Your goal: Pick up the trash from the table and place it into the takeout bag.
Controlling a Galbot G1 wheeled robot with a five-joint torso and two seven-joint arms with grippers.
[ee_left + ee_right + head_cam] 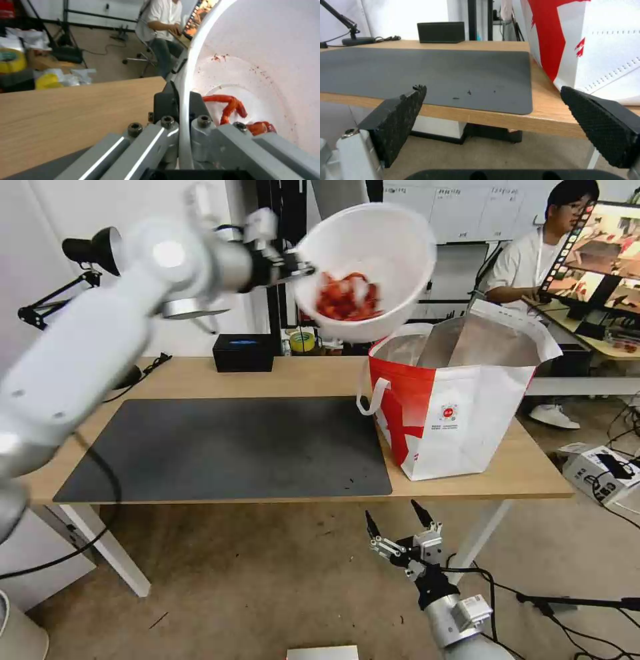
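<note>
White bowl with red scraps is clamped by its rim in left gripper, held tilted above takeout bag on table. Right gripper is parked below table edge, fingers spread wide, nothing held.

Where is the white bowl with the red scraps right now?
In the head view, the white bowl is held in the air by the left gripper, tilted, just above the takeout bag at the table's right end.
</note>
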